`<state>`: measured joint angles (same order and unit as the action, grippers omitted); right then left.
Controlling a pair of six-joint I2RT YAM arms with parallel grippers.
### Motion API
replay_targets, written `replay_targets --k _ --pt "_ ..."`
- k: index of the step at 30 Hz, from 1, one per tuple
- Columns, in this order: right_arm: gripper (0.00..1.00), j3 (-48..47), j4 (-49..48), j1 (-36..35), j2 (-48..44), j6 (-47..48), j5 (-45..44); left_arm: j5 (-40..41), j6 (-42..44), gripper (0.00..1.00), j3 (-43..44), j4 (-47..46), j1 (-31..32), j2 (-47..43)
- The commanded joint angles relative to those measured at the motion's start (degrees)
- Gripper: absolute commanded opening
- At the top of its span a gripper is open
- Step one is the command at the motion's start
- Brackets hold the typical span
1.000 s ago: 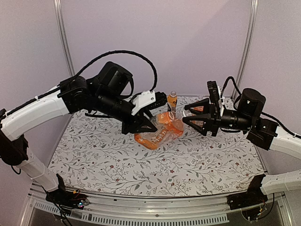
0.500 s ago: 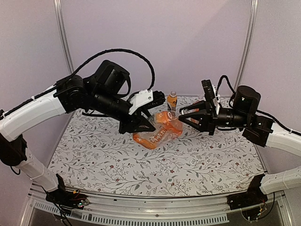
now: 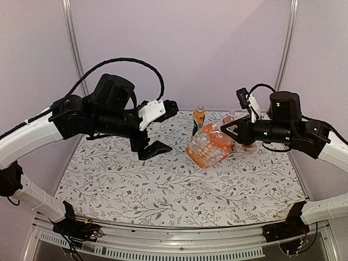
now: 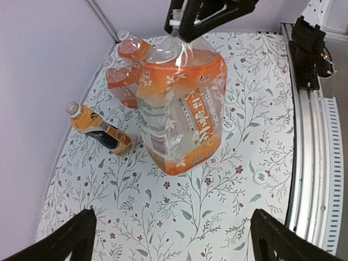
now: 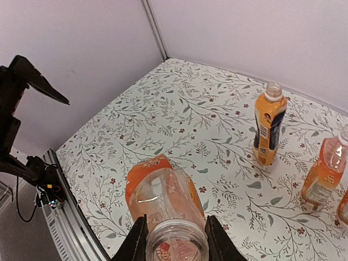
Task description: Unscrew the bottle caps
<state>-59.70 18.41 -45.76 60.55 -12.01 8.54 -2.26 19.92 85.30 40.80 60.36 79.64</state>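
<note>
My right gripper (image 5: pixel 175 240) is shut on the open, capless neck of a squat orange-label bottle (image 5: pixel 163 196). That bottle (image 3: pixel 209 144) hangs tilted over the middle of the table, base down and to the left. My left gripper (image 3: pixel 159 128) is open and stands apart, to the bottle's left. In the left wrist view its fingers (image 4: pixel 73 239) frame bare cloth below the bottle (image 4: pixel 182 109). Four small white round caps (image 4: pixel 262 176) lie loose on the cloth near the bottle's base.
A slim dark-label bottle (image 5: pixel 269 130) stands at the back, with two more squat bottles (image 5: pixel 325 169) to its right. The floral tablecloth (image 3: pixel 136 185) ends at a metal rail (image 4: pixel 307 163) along the near edge. Purple walls close the back and sides.
My left gripper let go of the bottle, opened wide and drew back to the left. My right gripper closed on the neck and swung the bottle right and more upright.
</note>
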Motion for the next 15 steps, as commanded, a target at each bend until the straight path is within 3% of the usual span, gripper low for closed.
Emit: replay_targets --k 1,7,11,15 --pt "0.00 -3.5 21.7 -0.2 -2.1 -6.3 -23.2 8.9 0.7 1.00 -4.4 -4.9 0.3 -3.3" --pt "0.00 -6.3 38.6 3.2 -1.5 -13.7 -41.5 17.6 0.9 0.99 -14.9 -11.7 -2.6 -9.8" --pt "0.00 -5.7 44.1 9.6 -2.8 -16.7 -47.7 17.7 -0.2 1.00 -20.1 -13.3 -6.0 -14.3" --pt "0.00 -6.5 42.9 19.9 -1.9 -12.8 -46.5 17.6 -0.4 1.00 -24.2 -14.2 -8.3 -18.4"
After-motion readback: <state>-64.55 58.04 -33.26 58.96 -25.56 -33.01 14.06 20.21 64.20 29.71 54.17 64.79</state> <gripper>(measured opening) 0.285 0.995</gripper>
